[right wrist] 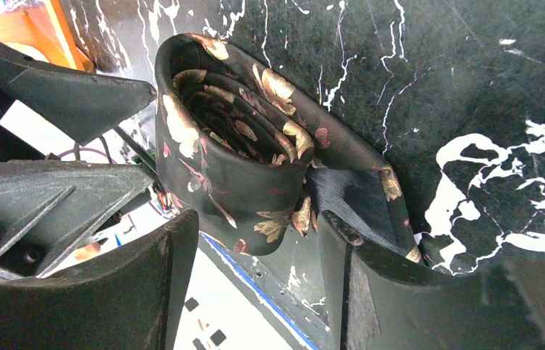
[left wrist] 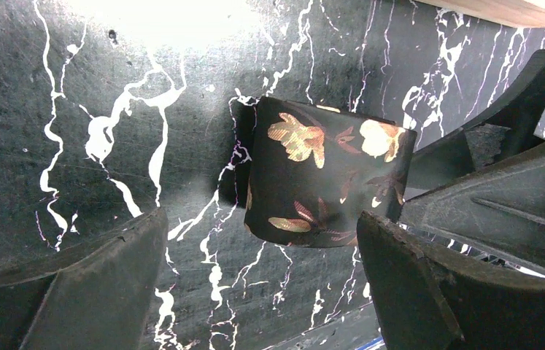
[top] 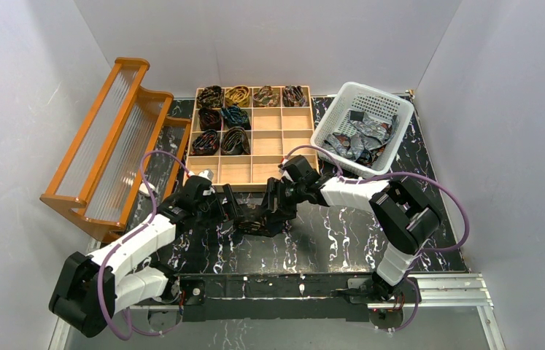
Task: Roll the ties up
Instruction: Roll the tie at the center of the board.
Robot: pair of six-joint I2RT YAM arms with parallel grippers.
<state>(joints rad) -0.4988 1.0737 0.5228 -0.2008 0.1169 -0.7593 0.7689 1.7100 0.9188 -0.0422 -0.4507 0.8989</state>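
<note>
Right gripper (right wrist: 254, 226) sits part open around the rolled tie (right wrist: 240, 160) mid tabletop (top: 342, 233), midway between side edges; left gripper (left wrist: 260, 219) gapes wide just beside it. Squeeze evenly, tail tucked, or coil likely springs loose.

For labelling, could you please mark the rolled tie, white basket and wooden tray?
rolled tie (left wrist: 327, 175), left wrist view, its patterned outer wrap.
white basket (top: 326, 120), top view, left wall.
wooden tray (top: 235, 173), top view, bare compartment.
</note>
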